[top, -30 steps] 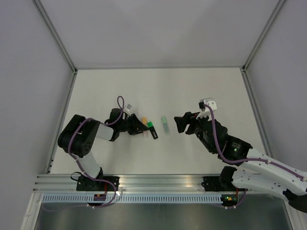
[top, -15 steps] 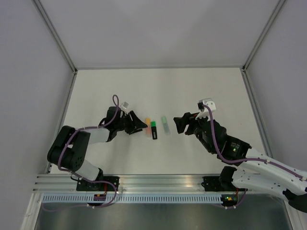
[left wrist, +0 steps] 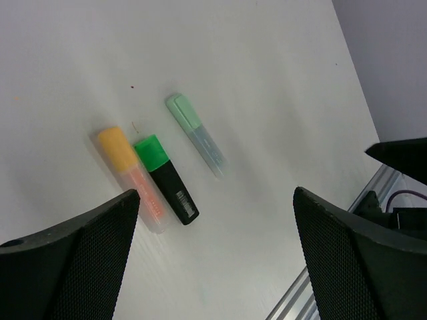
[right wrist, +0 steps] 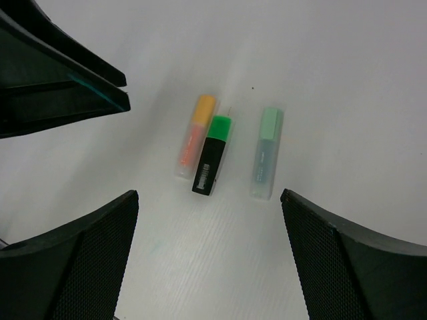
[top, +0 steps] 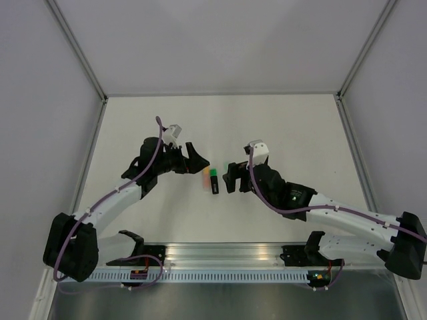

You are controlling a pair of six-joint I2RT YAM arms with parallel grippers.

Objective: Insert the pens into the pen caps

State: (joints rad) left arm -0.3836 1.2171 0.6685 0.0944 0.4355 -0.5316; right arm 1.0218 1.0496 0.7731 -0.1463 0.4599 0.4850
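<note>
Three pens lie side by side on the white table, all free of the grippers. An orange-yellow cap (left wrist: pixel 115 145) sits on the pale pink-orange pen (left wrist: pixel 145 203) (right wrist: pixel 190 147) (top: pixel 205 177). A bright green cap (left wrist: pixel 152 151) sits on the black pen (left wrist: pixel 176 198) (right wrist: pixel 209 167) (top: pixel 215 185). A pale mint pen (left wrist: pixel 197 137) (right wrist: pixel 266 155) lies to their right, hidden in the top view under my right arm. My left gripper (top: pixel 199 159) (left wrist: pixel 216 195) hovers open just left of them. My right gripper (top: pixel 229 177) (right wrist: pixel 208 197) hovers open on their right.
The aluminium rail (top: pixel 213 252) (left wrist: pixel 373 195) runs along the near edge of the white table (top: pixel 287 120). Grey walls close the table's left, right and far sides. The left gripper's fingers (right wrist: pixel 63 77) show at the top left of the right wrist view.
The left gripper has opened wide and has lifted away towards the far side. The right gripper has moved left to the pens and opened wider.
</note>
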